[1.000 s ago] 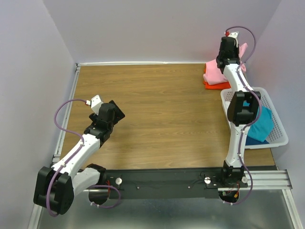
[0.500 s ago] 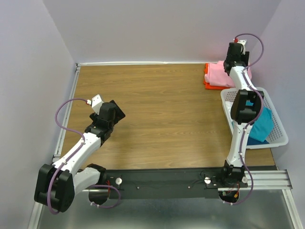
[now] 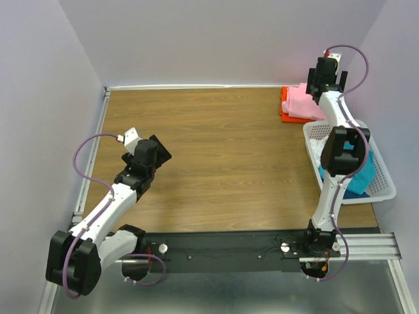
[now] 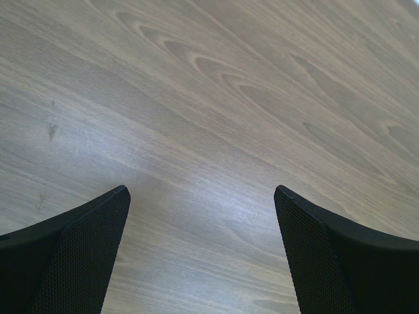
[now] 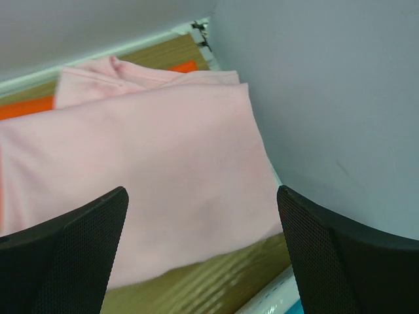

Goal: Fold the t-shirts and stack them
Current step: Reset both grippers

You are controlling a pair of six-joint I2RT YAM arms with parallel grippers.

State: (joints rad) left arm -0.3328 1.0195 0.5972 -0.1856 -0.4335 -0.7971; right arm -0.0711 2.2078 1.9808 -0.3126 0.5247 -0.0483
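While pink t-shirt (image 5: 150, 163) lies folded on orange t-shirt (image 5: 23, 108), right fingers (image 5: 78, 252) hover above it, spread wide, empty; left fingers (image 4: 72, 261) same, above bench (image 4: 209, 98).

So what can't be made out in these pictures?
- Bright orange cotton shirt: mostly under the folded light pink shirt, top and right wrist views; only edges show.
- Teal shirt in the white lattice plastic basket: partly behind the right arm, top view; fold unclear.

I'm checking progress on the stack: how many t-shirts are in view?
3. A folded light pink t-shirt lies on a bright orange one at the far right corner; a teal one sits in the white plastic lattice basket. Others may be hidden.
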